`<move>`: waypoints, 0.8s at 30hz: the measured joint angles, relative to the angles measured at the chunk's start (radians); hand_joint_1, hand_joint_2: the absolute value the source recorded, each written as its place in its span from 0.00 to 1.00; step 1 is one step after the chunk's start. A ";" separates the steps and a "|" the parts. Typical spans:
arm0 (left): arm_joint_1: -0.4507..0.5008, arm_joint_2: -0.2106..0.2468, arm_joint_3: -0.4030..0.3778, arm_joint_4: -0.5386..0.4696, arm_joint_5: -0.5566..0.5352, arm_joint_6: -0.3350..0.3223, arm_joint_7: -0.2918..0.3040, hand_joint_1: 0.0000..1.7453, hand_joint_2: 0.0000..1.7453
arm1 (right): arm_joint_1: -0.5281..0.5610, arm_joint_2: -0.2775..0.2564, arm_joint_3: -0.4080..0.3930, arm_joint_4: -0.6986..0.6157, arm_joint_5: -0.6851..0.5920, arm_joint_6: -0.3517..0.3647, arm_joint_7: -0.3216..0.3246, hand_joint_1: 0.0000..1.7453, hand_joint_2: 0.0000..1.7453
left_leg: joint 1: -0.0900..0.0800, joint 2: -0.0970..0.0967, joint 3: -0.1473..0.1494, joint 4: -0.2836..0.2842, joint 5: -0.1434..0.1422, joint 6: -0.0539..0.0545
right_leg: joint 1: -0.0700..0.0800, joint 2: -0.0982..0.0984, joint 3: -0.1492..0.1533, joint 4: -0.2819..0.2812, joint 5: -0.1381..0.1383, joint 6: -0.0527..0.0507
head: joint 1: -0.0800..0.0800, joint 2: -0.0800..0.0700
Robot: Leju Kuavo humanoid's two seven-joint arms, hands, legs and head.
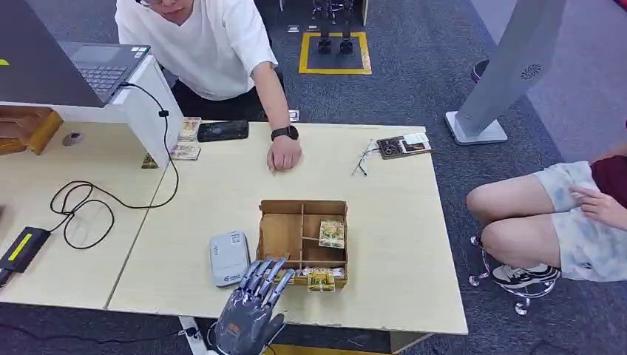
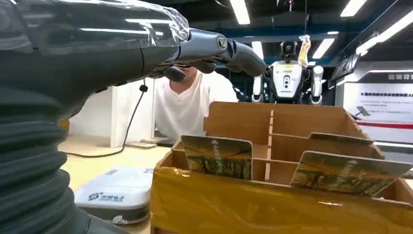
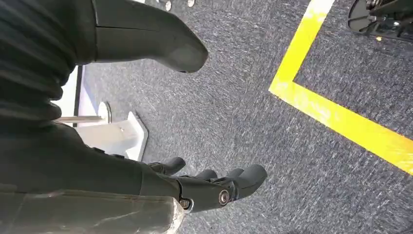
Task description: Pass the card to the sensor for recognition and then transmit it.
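Note:
A wooden divided box (image 1: 281, 235) stands near the table's front edge with picture cards in it: one card (image 1: 332, 234) in a right compartment and another card (image 1: 320, 279) at the front rim. In the left wrist view two cards (image 2: 217, 156) (image 2: 347, 173) stand upright behind the box's front wall (image 2: 253, 207). A grey-white sensor (image 1: 228, 257) (image 2: 114, 192) lies flat just left of the box. My left hand (image 1: 251, 307) (image 2: 214, 48) hovers at the table's front edge, fingers apart and empty, reaching over the box's front left corner. My right hand (image 3: 204, 185) hangs over the carpet, open, holding nothing.
A person in a white shirt (image 1: 207, 44) rests a fist (image 1: 284, 155) on the far table edge. A phone (image 1: 222, 131), more cards (image 1: 185, 140), glasses (image 1: 364, 159), a laptop (image 1: 96, 66) and a black cable (image 1: 89, 203) lie further back. Another person sits at the right (image 1: 562, 222).

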 joint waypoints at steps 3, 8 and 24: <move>-0.008 0.000 -0.005 0.017 -0.020 0.000 0.026 0.00 1.00 | 0.000 0.000 0.000 0.000 0.004 0.003 0.000 0.00 1.00 | 0.000 0.000 0.000 0.000 0.000 0.000 | 0.000 0.000 0.000 0.000 0.000 0.000 | 0.000 0.000; -0.039 0.000 -0.029 0.080 -0.027 -0.009 0.087 0.00 1.00 | 0.000 0.000 -0.003 0.000 0.006 0.004 0.000 0.00 1.00 | 0.000 0.000 0.000 0.000 0.000 0.000 | 0.000 0.000 0.000 0.000 0.000 0.000 | 0.000 0.000; -0.128 0.043 -0.076 0.090 0.021 -0.214 0.181 0.00 1.00 | 0.001 0.000 -0.034 -0.002 0.023 0.016 0.000 0.00 1.00 | 0.000 0.000 0.000 0.000 0.000 0.000 | 0.000 0.000 0.000 0.000 0.000 0.000 | 0.000 0.000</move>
